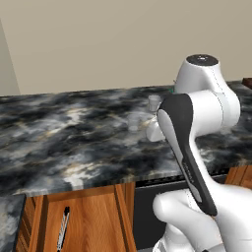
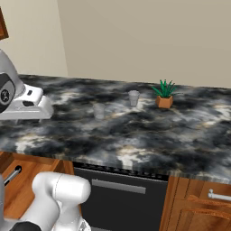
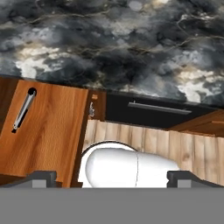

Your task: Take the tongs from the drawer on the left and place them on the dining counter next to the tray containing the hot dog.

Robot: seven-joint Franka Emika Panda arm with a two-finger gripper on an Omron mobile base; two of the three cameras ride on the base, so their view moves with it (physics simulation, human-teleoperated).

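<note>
The arm [image 1: 197,147] is rising from the base and folding forward, its upper link with the dark strip slanting up toward the marbled counter [image 1: 74,142], and its wrist is reaching out level above the counter's front part in the right base view. The hand is looking down over the counter's front edge, so the gripper [image 3: 112,178] is hanging above the open drawer [image 3: 43,131] and the cabinet fronts below that edge. Its two dark fingertips [image 3: 41,178] are standing far apart at the bottom corners of the hand view, with nothing between them.

The tongs [image 3: 22,111] are lying inside the drawer, just below the counter's front edge and toward the drawer's left side. They are showing as a slim silvery bar with a black rounded end pointing toward the counter, lying almost along the drawer's depth and tilting slightly. In the left base view they are appearing again as a thin pale strip with a dark tip on the reddish-brown wood. The gripper is well apart from them.

To the right of the drawer, under the same counter edge, a black appliance front [image 2: 122,198] with a grey bar handle [image 3: 159,108] is sitting. On the counter, two small clear glasses [image 2: 133,97] and a little green plant [image 2: 164,94] in an orange pot are standing well back from the front edge. No readable writing is showing on any surface.
</note>
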